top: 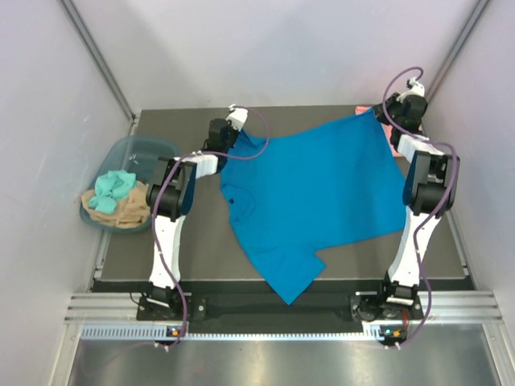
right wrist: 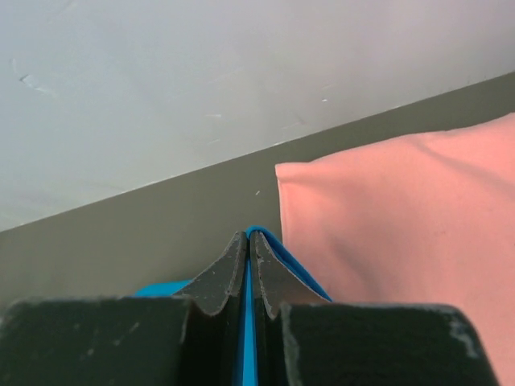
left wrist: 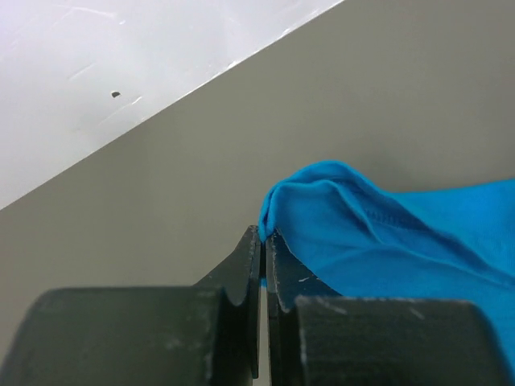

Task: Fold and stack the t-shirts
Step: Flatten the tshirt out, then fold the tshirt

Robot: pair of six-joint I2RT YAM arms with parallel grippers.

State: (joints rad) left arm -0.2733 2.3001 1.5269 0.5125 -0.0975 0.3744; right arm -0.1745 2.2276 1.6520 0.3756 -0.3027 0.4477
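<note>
The bright blue t-shirt (top: 322,189) lies spread across the dark table, one sleeve hanging toward the front edge. My left gripper (top: 239,137) is shut on the shirt's far left edge; in the left wrist view the gripper (left wrist: 263,233) pinches a bunched fold of blue cloth (left wrist: 402,233). My right gripper (top: 378,117) is shut on the shirt's far right corner; in the right wrist view blue cloth (right wrist: 298,269) shows between and beside the closed gripper (right wrist: 247,235). The salmon pink t-shirt (right wrist: 402,233) lies flat just right of that gripper and is mostly hidden in the top view (top: 395,149).
A translucent blue-grey tub (top: 157,146) stands on the table at its left edge, holding teal and tan cloths. White walls close in at the back and both sides. The table's back edge (right wrist: 161,201) is close ahead of both grippers.
</note>
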